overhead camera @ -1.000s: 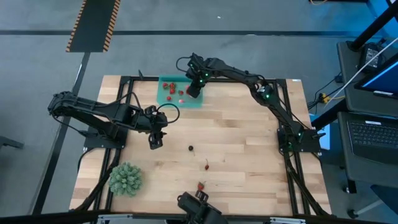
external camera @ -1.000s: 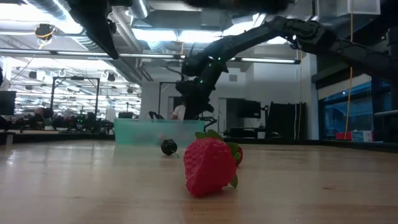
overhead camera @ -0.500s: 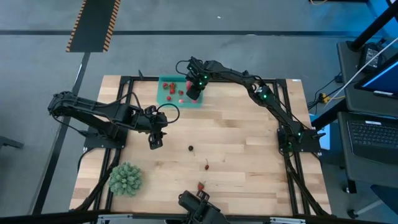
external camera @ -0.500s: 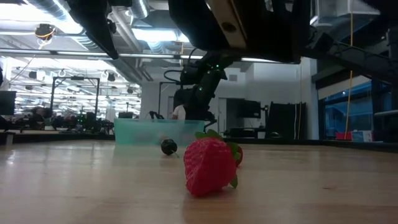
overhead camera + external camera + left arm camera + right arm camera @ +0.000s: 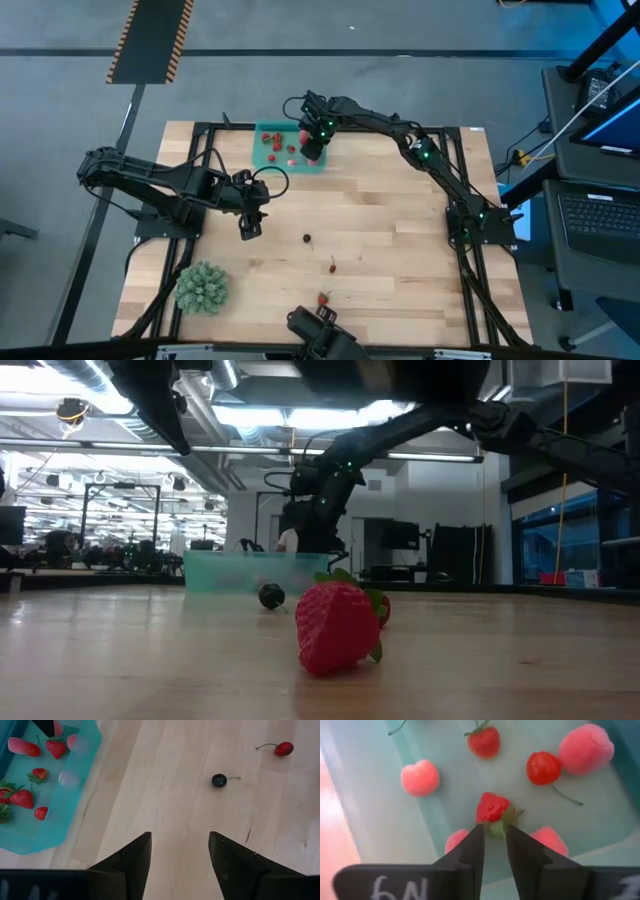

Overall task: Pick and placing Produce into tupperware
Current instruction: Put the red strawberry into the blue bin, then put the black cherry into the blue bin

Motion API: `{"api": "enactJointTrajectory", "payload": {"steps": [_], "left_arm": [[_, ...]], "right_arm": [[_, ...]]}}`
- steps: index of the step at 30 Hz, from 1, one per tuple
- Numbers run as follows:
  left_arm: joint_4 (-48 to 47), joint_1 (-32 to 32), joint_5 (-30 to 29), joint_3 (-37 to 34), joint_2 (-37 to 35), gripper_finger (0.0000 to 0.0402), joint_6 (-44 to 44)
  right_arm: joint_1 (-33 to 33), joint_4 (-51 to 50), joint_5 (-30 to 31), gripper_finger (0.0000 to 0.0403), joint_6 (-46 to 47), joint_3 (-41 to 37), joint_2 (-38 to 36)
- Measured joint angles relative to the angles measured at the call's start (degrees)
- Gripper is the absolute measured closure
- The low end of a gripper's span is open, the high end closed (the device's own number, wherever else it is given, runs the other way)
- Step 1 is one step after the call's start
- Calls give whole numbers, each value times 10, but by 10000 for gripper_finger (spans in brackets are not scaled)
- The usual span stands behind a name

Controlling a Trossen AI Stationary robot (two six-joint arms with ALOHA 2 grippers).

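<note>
The teal tupperware (image 5: 266, 165) sits at the table's far side, with several red and pink fruits in it (image 5: 420, 777). My right gripper (image 5: 312, 148) is above its right part, opening around a small strawberry (image 5: 491, 808). My left gripper (image 5: 249, 227) hovers open (image 5: 180, 855) over bare wood left of centre, touching nothing. Loose on the table lie a dark cherry (image 5: 307, 238), a red cherry (image 5: 332, 266) and a strawberry (image 5: 322, 299). That strawberry (image 5: 335, 625) fills the front of the low view. My right gripper is letting go of the strawberry, its green leafy top (image 5: 497, 826) between its two fingertips (image 5: 474, 839), coming from above and pointing down. The red body sticks out past the fingertips, over the container's floor. Whether it touches the floor, I cannot tell.
A large spiky green ball (image 5: 203, 287) stands near the table's near left corner. A dark camera mount (image 5: 318, 335) sits at the near edge. Open wood lies between the tupperware and the loose fruit. Black frame rails run along both table sides.
My right arm has shifted slightly while its gripper stays over the tupperware's right part. The loose fruit lies where it was.
</note>
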Motion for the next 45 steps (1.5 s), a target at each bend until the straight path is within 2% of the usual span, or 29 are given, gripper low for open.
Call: {"api": "enactJointTrajectory", "payload": {"steps": [11, 17, 26, 29, 33, 37, 40, 45], "left_arm": [[0, 0, 0, 0, 0, 211, 0], [0, 0, 0, 0, 0, 211, -1], [0, 0, 1, 0, 0, 211, -18], [3, 0, 7, 0, 0, 211, -19], [23, 0, 28, 0, 0, 211, -19], [82, 0, 35, 0, 12, 211, -19], [147, 4, 74, 0, 43, 211, 0], [271, 10, 144, 0, 137, 211, 101]], "right_arm": [[-1, -69, -6, 276, -34, 5, -101], [13, -159, -9, 284, -53, 7, -175], [75, -327, -10, 300, -115, 4, -247], [96, -334, -10, 302, -124, -18, -279], [118, -334, -11, 302, -124, -90, -348], [136, -308, -10, 302, -106, -214, -453], [150, -240, -10, 302, -67, -326, -544], [182, -118, -10, 302, -6, -496, -691]]}}
